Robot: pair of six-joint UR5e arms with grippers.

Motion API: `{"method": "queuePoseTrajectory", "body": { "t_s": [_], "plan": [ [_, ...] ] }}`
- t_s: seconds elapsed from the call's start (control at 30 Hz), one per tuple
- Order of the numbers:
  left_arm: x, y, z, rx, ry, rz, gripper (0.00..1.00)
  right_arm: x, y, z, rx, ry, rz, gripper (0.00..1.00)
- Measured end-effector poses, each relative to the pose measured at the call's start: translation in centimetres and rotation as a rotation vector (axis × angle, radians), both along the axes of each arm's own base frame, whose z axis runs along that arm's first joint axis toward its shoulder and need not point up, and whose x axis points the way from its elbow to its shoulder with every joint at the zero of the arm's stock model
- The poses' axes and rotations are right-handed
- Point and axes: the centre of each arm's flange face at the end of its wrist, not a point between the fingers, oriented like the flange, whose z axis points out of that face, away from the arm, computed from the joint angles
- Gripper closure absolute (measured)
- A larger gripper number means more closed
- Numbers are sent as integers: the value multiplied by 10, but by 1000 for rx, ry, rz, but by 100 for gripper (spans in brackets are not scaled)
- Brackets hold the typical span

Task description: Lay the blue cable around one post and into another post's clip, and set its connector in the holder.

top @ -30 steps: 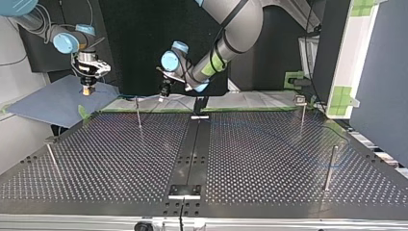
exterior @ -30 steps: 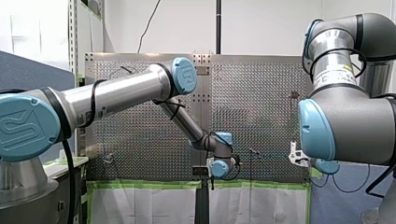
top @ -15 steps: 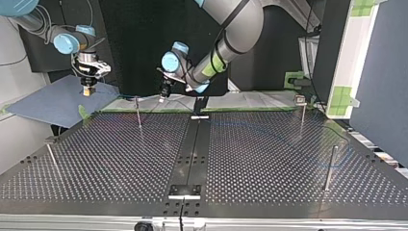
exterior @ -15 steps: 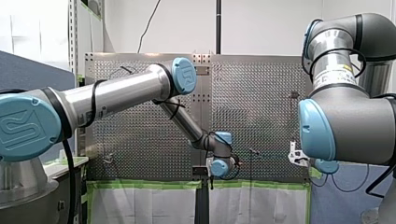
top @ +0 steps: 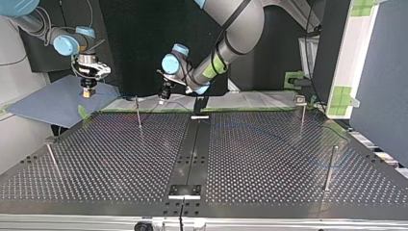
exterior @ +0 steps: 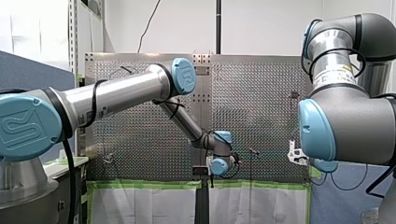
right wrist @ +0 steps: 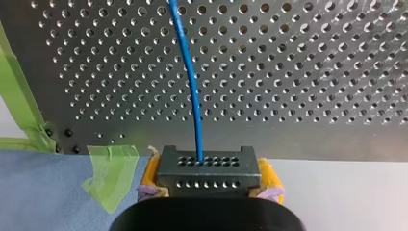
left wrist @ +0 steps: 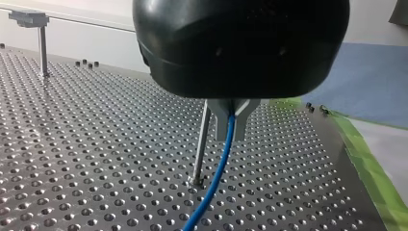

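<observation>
The left gripper (left wrist: 231, 129) has barely shifted, pinched on the blue cable (left wrist: 214, 180).
A thin post (left wrist: 200, 144) stands just beside it; the right gripper (right wrist: 209, 179) clamps the connector (right wrist: 208, 167) between yellow pads, with the cable running ahead.

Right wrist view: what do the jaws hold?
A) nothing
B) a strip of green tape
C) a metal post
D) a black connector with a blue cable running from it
D: the black connector sits clamped between the yellow pads, the blue cable running out of it.
</observation>
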Motion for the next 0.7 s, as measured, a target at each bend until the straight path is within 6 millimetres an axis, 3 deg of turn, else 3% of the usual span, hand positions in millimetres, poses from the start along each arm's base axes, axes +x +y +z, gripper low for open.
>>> {"method": "queuePoseTrajectory", "body": {
  "t_s": [0.7],
  "plan": [
    [8, -7, 12, -12, -13, -1, 100, 3, -11, 7, -20, -5, 8, 100]
  ]
}}
